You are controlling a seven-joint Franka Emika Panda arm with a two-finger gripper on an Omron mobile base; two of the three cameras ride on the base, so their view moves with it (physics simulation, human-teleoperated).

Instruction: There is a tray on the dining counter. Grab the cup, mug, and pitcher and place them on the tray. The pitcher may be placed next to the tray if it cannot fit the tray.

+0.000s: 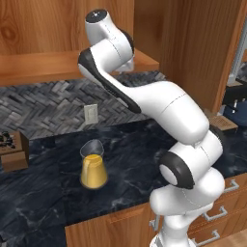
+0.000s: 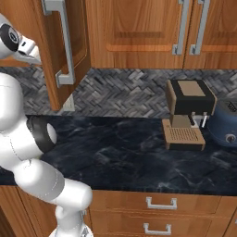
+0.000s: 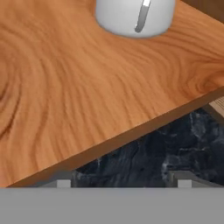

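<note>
1. The step in hand, as I judge it, is fetching the mug [image 3: 134, 15]. In the hand view it sits at the top centre of the frame, on a wooden shelf [image 3: 87, 87], with its handle turned towards the camera.
2. The fingers [image 3: 63, 183] show as two small tips at the bottom of that view. They stand well apart with nothing between them, so I have no grip yet, and the mug is well apart from them.
3. I would push the hand forward along the shelf, keeping the mug centred at the top of the frame so it slides in between the tips.
4. The handle faces me, so I would roll the wrist a little or offset the approach. That way the pads land on the round body and not on the handle.
5. I would keep low but off the wood. The shelf edge runs diagonally across the lower frame and could catch the hand.
6. In the right base view the open cabinet door [image 2: 62, 46] hangs at the upper left, so I would back out straight.
7. The pitcher [image 1: 93, 169] waits on the black countertop [image 1: 48, 193], lower left of centre in the left base view. I would lift the mug clear of it.
</note>
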